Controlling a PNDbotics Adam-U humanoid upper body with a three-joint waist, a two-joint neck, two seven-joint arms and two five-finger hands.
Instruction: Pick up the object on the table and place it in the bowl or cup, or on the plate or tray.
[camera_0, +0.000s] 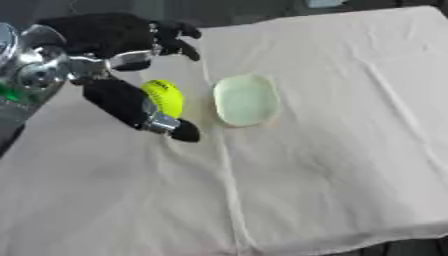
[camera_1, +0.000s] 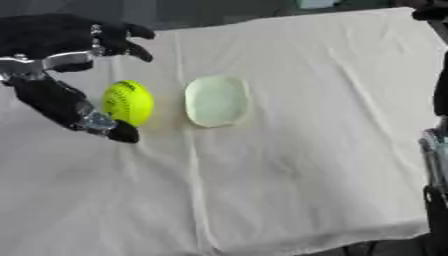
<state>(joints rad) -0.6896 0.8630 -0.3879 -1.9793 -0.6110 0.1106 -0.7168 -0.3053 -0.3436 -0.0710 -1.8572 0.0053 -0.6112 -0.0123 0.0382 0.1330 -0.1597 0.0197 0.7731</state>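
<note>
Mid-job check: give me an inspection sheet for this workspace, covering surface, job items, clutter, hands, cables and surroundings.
Surface: table under a cream cloth, creased, with a fold line running down its middle.
Job's things: yellow-green ball on the cloth; pale green tray just to its right, apart from it and holding nothing.
Clutter: nothing seen.
Hands: left hand open above the ball, fingers spread beyond it, not closed on it. Right hand only partly seen, at the right edge of the right eye view.
Cables: nothing seen.
Surroundings: dark floor beyond the far table edge.
</note>
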